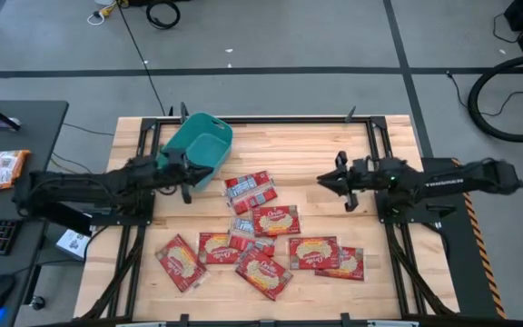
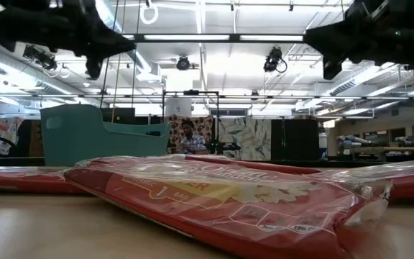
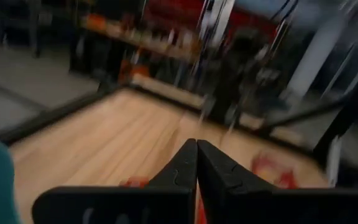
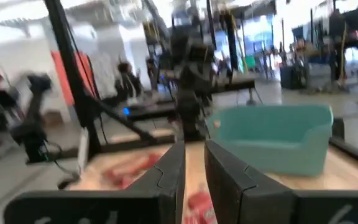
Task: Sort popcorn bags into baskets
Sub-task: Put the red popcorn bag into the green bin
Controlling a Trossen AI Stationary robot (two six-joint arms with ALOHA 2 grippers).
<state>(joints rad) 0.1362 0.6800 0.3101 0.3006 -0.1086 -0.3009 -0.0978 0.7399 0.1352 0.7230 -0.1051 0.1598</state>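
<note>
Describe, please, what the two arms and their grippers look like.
Both arms are matte black with jointed segments. Each ends in a gripper, left and right, with two flat black tapering fingers on a black crossbar. A small green light glows on the right arm.

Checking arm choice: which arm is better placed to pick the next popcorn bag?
Probably the left: the left gripper hangs empty by the teal basket, close to the nearest popcorn bag. The right gripper is farther off.
</note>
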